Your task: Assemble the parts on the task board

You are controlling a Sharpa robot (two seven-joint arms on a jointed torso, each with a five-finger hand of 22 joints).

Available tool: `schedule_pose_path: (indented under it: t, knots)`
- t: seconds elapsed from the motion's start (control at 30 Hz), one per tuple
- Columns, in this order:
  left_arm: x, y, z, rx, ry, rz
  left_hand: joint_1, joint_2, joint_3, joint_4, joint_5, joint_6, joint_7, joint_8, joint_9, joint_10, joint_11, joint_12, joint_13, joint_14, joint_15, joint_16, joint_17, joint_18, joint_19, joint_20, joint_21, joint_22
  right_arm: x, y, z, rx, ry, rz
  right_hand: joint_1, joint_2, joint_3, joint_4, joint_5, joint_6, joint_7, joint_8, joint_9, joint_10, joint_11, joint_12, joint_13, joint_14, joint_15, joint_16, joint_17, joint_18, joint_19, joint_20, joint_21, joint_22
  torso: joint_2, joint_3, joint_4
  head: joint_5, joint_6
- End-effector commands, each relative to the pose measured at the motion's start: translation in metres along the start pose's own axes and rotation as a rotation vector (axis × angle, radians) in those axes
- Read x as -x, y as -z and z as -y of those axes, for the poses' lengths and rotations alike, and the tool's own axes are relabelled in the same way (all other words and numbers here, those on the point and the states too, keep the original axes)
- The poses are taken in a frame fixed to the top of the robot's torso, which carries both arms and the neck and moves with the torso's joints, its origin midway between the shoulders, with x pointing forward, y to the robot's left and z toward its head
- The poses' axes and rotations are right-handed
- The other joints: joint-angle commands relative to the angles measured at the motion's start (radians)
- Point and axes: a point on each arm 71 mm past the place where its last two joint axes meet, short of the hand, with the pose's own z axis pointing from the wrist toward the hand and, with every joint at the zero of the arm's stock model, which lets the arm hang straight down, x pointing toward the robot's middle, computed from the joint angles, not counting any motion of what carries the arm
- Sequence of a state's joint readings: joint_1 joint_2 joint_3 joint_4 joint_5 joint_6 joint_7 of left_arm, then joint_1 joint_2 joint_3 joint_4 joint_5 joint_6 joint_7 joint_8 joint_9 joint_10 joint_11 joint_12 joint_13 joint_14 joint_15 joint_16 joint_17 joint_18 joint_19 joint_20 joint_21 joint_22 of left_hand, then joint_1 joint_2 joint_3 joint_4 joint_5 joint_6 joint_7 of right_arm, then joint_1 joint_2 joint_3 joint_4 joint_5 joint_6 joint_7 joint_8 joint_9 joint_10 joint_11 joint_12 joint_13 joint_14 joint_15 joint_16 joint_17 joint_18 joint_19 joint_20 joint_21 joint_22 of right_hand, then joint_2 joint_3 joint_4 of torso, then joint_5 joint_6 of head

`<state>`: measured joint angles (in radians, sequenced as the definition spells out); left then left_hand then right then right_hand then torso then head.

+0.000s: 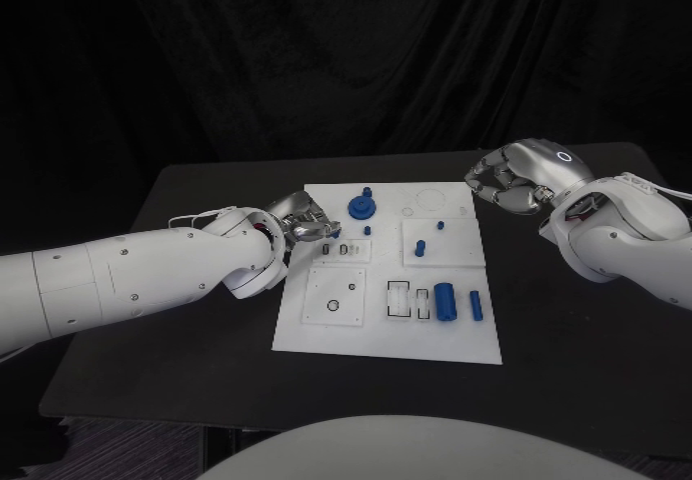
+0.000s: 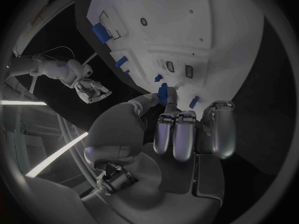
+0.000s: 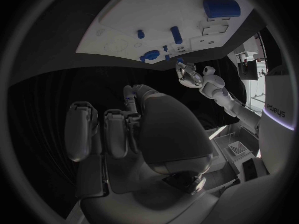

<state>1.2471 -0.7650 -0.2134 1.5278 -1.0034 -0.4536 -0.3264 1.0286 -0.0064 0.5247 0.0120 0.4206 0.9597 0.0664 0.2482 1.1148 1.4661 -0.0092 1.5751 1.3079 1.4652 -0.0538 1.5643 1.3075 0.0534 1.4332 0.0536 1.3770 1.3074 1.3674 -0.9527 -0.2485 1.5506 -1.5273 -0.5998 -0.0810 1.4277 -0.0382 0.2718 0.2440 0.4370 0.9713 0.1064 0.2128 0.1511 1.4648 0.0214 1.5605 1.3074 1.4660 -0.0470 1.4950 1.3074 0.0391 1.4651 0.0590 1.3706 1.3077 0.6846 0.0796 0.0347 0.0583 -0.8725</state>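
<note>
while left hand (image 1: 303,226) fingers pinch a blue part (image 2: 163,93) over the task board (image 1: 378,340), right hand (image 1: 505,180) curled empty

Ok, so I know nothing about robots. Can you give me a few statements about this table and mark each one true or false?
1. The white task board lies on a black table. True.
2. The right hand grips the thick blue cylinder. False: it is near the board's far right corner, well away from the cylinder, with its fingers curled in on nothing.
3. The left hand is at the board's left edge. True.
4. The blue parts are piled on the table beside the board. False: they are spread out on the board, such as the round blue part.
5. A thinner blue rod lies beside the thick cylinder. True.
</note>
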Motion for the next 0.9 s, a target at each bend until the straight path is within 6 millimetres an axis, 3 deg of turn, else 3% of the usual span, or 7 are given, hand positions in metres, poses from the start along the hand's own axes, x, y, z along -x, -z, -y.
schedule_pose_path:
  t: [0.03,0.9]
  knots:
    - [-0.004,0.0,0.003,-0.021,-0.006,-0.012,-0.007,0.004,0.023,-0.016,0.0,0.001,-0.012,0.007,0.0,0.105,-0.006,-0.004,0.263,0.106,-0.008,0.006,0.263,-0.001,0.002,-0.001,-0.001,0.192,0.0,0.001,0.001,-0.012,0.002,0.009,0.007,-0.003,0.005,0.0,0.0,0.007,0.003,-0.004,-0.001,0.087,0.007,-0.005,0.243,0.086,0.006,-0.004,0.193,0.009,0.023,0.007,-0.002,0.197,0.0,-0.0007,0.0005,-0.001,0.0]
    - [-0.023,-0.005,-0.002,-0.02,-0.014,-0.069,-0.018,0.008,0.015,0.003,0.01,0.006,-0.014,0.013,0.0,0.105,-0.007,-0.004,0.263,0.106,-0.009,0.006,0.263,0.0,0.002,-0.002,-0.004,0.192,0.0,0.0,0.001,-0.014,0.004,0.004,0.006,-0.004,0.005,0.0,-0.001,0.008,0.003,-0.003,-0.001,0.087,0.007,-0.005,0.243,0.086,0.005,-0.005,0.192,0.01,0.023,0.007,-0.003,0.197,0.001,-0.0008,0.001,-0.002,0.0]
